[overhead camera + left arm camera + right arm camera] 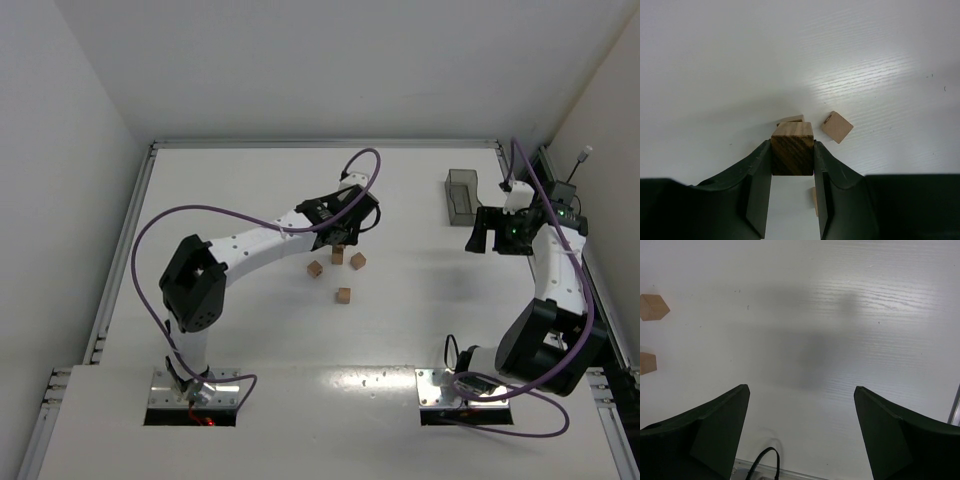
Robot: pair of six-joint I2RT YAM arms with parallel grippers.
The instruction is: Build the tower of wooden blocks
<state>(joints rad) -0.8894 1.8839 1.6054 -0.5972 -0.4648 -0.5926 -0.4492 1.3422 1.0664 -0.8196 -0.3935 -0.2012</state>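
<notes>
My left gripper [792,146] is shut on a wood block [792,159] and holds it just above another wood block [790,119], whose far edge peeks out behind it. A third block [837,126] lies flat to the right, and a sliver of another [814,200] shows beside the right finger. From above, the left gripper [341,236] hangs over a block [338,256], with loose blocks close by [358,261], [315,268], [344,295]. No tall tower shows. My right gripper [483,238] is open and empty [800,387] over bare table.
A dark translucent bin [461,195] stands at the back right, just behind the right gripper. Two blocks [654,307], [647,363] show at the left edge of the right wrist view. The table's raised rim [320,143] runs along the back.
</notes>
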